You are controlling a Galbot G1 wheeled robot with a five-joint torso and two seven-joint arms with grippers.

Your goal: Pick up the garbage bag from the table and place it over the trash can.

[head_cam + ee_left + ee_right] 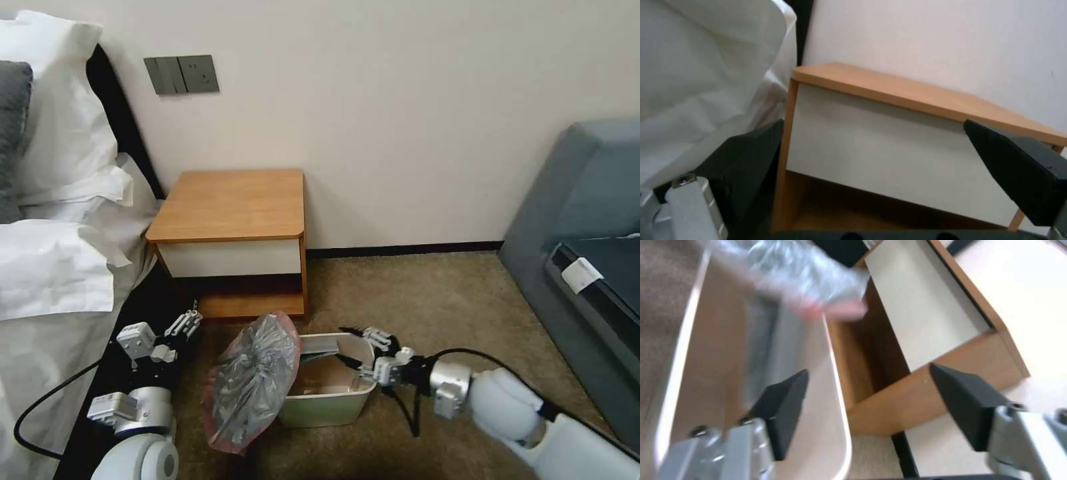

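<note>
The garbage bag [252, 381] is a crumpled grey bundle with a pinkish edge, draped against the left end of the trash can [331, 400] and hiding that part of its rim. It shows blurred as the bag [795, 276] beyond the bin's far end. My right gripper [347, 343] is open and reaches in over the bin's right end [835, 373], one finger [782, 406] over the opening and the other over the back rim. My left gripper [189, 321] is open with nothing between its fingers, low beside the bed and left of the bag, facing the table [889, 150]. The table top [230, 203] is bare.
A bed with white linen [60, 253] runs along the left, close to my left arm. A grey sofa [587, 253] stands at the right. Brown carpet [427, 300] lies open between table, bin and sofa. A black cable [407, 407] trails by my right wrist.
</note>
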